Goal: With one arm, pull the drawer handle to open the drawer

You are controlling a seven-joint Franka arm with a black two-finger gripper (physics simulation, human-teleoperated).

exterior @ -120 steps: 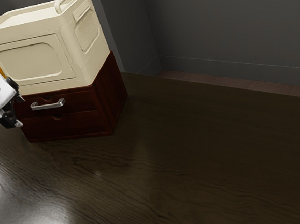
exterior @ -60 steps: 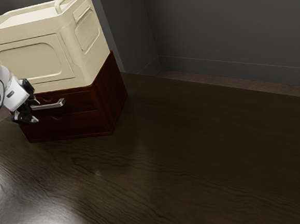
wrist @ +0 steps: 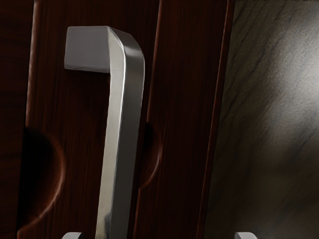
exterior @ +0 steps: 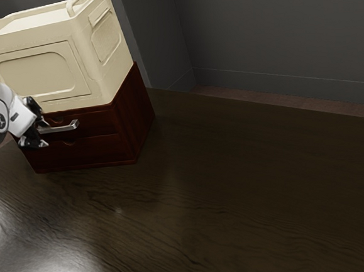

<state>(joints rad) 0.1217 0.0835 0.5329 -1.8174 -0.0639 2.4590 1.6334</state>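
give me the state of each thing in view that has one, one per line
upper drawer: shut
lower drawer: shut
metal handle: between the tool's fingers, ungripped
tool: open
cream box: upright on the drawer unit

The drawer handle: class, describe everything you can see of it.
The handle is a straight, flat-sided bar, silvery like polished metal, with a rounded bend where one end turns back toward the wood. It lies roughly level across the front of the upper drawer, which looks shut. The gripper stands open around it, one finger above and one below, neither seeming to press on it.
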